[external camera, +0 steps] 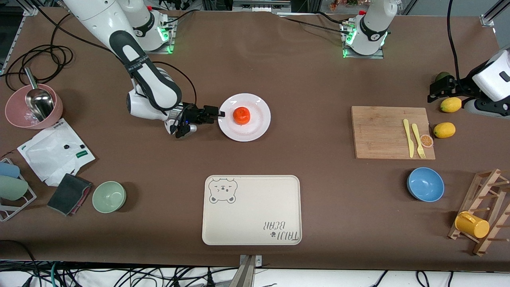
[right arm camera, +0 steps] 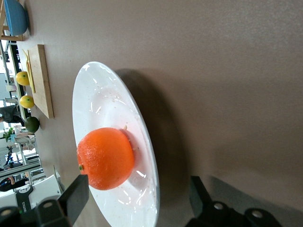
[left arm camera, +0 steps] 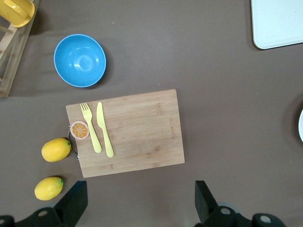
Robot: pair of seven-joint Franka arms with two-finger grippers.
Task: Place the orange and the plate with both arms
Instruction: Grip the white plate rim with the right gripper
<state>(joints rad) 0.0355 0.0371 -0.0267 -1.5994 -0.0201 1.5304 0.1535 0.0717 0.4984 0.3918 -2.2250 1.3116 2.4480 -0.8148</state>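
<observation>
The small glossy reddish-orange whole orange (external camera: 241,114) sits on the round white shallow plate (external camera: 257,125) near the table's (external camera: 303,79) middle. The right end effector (external camera: 220,113) is at the plate's rim — fingers spread wide, holding nothing. The left end effector (external camera: 432,92) hovers near the table's edge at its own end, open — empty.

Reddish-orange orange (external camera: 241,114) is seen on glossy white plate (external camera: 244,117). Table (external camera: 303,79) is covered in brown. Cream tray (external camera: 252,210) is printed with a grey bear face and grey lettering. Two yellow lemons (external camera: 444,130), a yellow fork (external camera: 417,140) and knife (external camera: 408,138) are shown by a light wooden board (external camera: 386,132). Blue bowl (external camera: 425,184), pale green bowl (external camera: 109,196), pink bowl (external camera: 24,113), yellow cup (external camera: 471,225) are noted.
</observation>
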